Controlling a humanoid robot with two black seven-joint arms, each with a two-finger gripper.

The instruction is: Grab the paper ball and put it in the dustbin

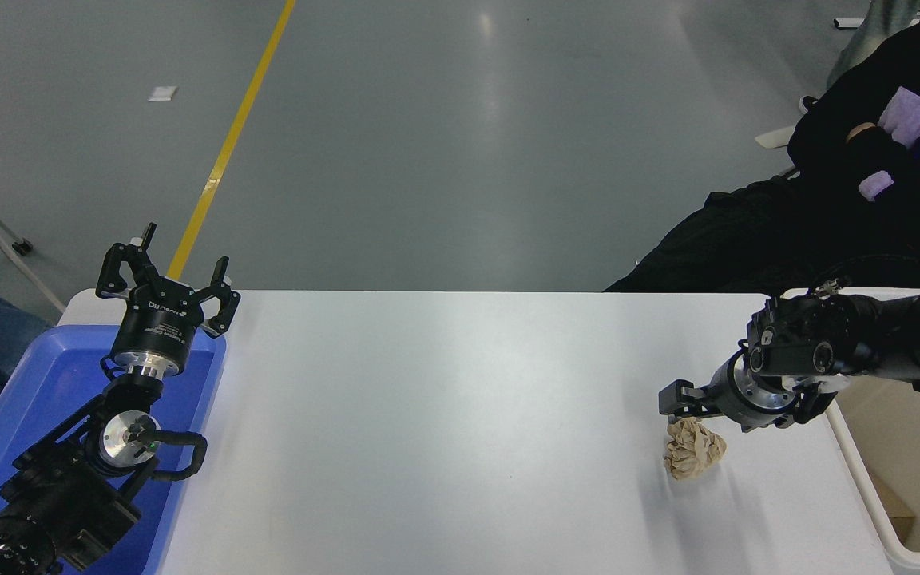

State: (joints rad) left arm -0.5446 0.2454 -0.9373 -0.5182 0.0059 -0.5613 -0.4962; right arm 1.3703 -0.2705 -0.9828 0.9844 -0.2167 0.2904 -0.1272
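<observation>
The paper ball (693, 449) is creased tan-beige on a plain white table (444, 431). The dustbin (879, 511) is cream-white, the tray (21, 399) blue, both grippers black, and a yellow floor line (228, 144) crosses grey.

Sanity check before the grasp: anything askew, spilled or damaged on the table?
Nothing stands out. The paper ball sits alone on the white table, right gripper just above it, dustbin upright alongside; left gripper parked over the blue tray.

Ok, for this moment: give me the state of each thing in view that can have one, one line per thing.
paper ball: crumpled, lying on the table, not gripped.
right gripper: low at the ball's far edge; open.
left gripper: open, empty, parked over the blue tray.
dustbin: upright at the table's right end, top open.
</observation>
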